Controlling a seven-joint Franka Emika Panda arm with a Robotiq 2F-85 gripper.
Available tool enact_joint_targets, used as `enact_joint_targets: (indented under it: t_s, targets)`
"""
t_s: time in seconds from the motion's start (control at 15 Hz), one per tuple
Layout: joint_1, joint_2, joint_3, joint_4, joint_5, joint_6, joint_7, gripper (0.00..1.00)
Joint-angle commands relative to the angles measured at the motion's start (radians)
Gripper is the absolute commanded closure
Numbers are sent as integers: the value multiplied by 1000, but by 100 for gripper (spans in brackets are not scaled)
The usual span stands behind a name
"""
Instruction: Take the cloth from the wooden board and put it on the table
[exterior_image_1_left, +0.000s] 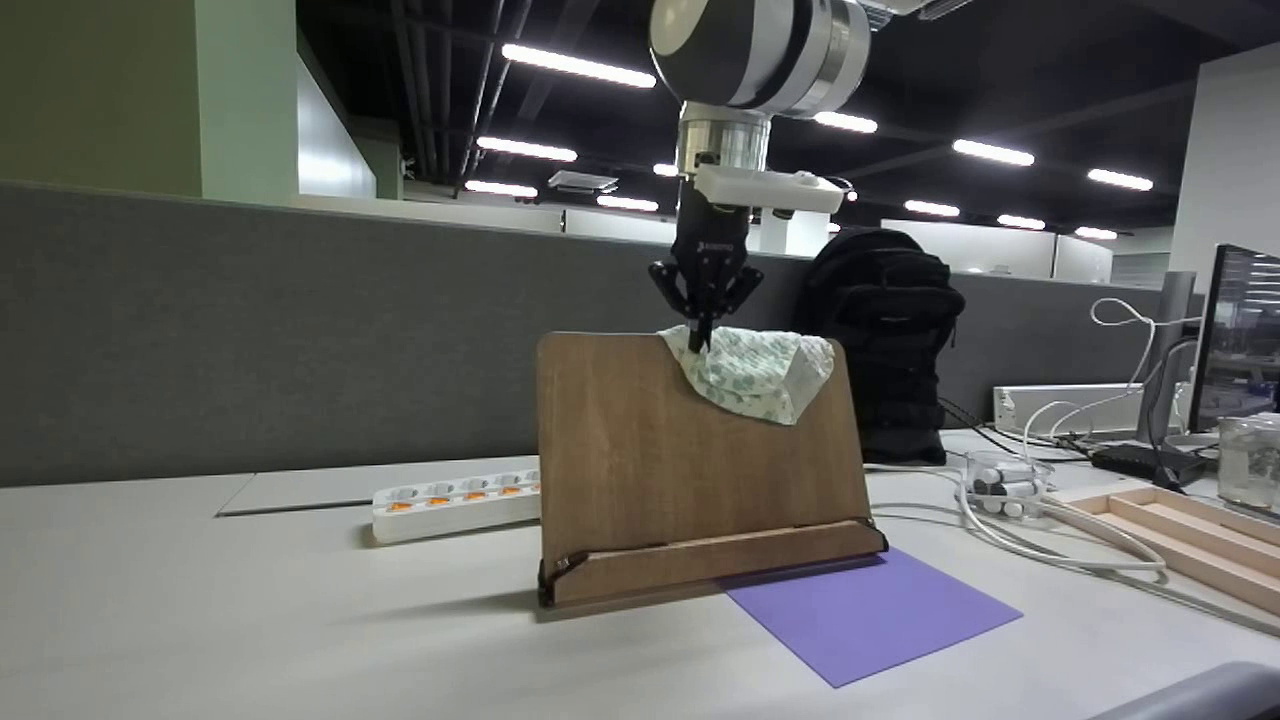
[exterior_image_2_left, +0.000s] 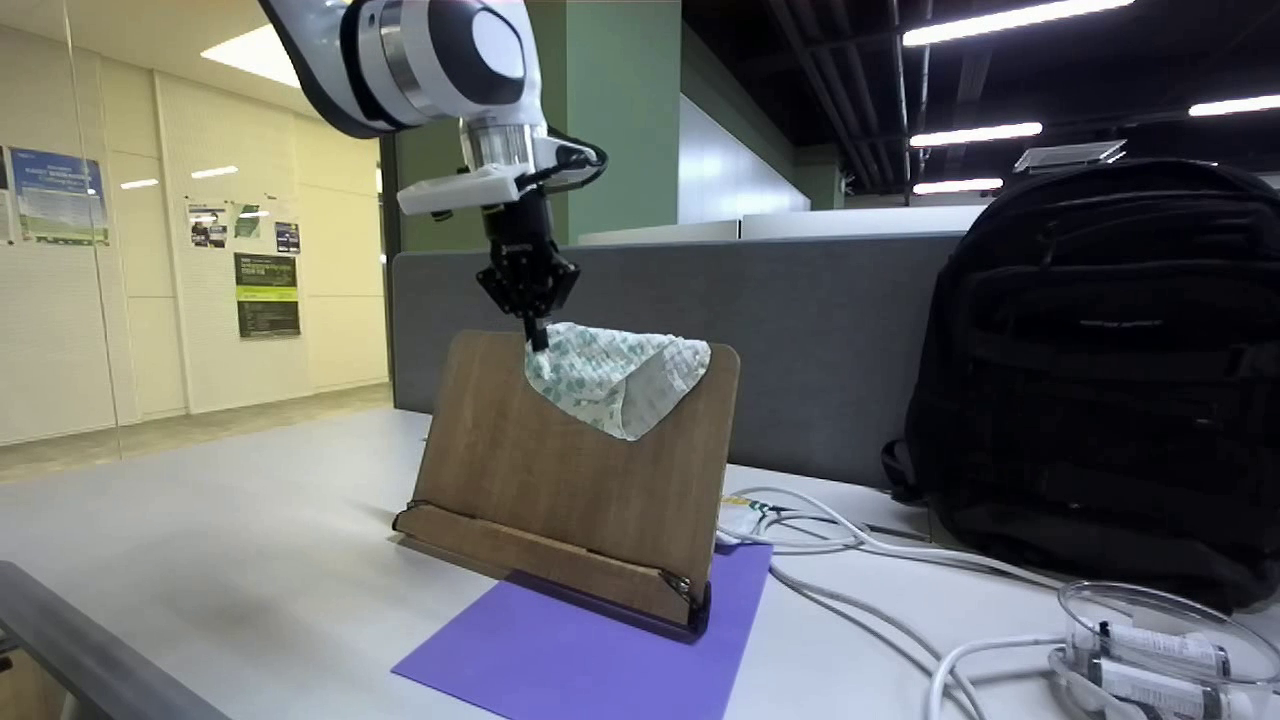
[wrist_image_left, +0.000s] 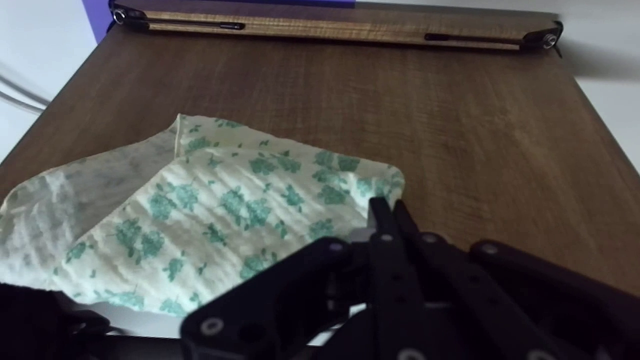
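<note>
In an exterior view, a wrinkled, partly folded, green-flowered white cloth (exterior_image_1_left: 735, 375) is draped over the top of the tilted, rectangular brown wooden board (exterior_image_1_left: 690, 480). One edge is pinched by the narrowed black two-fingered tool (exterior_image_1_left: 701, 345), pointed downward at upper centre. Bare white desk (exterior_image_1_left: 250, 610) is seen lower left.

White tubes (exterior_image_1_left: 578, 66) glare from a dark ceiling (exterior_image_1_left: 1080, 60) in both exterior views — and there's an overhead panel (exterior_image_2_left: 258, 55), blown out bright! A faint, soft shadow (exterior_image_1_left: 470, 605) spreads beside the wooden board (exterior_image_1_left: 690, 470) on the tabletop (exterior_image_1_left: 250, 600); the backpack (exterior_image_2_left: 1100, 380) reads nearly black. Over to the wrist view — dimmer here, the tool (wrist_image_left: 389, 202) almost a silhouette, slightly soft up close, the cloth (wrist_image_left: 240, 210) pale beyond.
</note>
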Motion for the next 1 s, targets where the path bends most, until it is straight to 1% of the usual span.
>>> enact_joint_targets:
  t_s: [0.0,0.2,0.4,0.67,0.93]
  targets:
    - [1,-74,-28,-16,-10,7,46,100]
    - [-17,-163,-49,-46,-10,38,99,100]
    - [-57,-274,-65,-89,-15,52,173,100]
    - [-149,-385,-84,-146,-13,40,247,100]
    - [-232,-434,-121,-202,19,14,248,100]
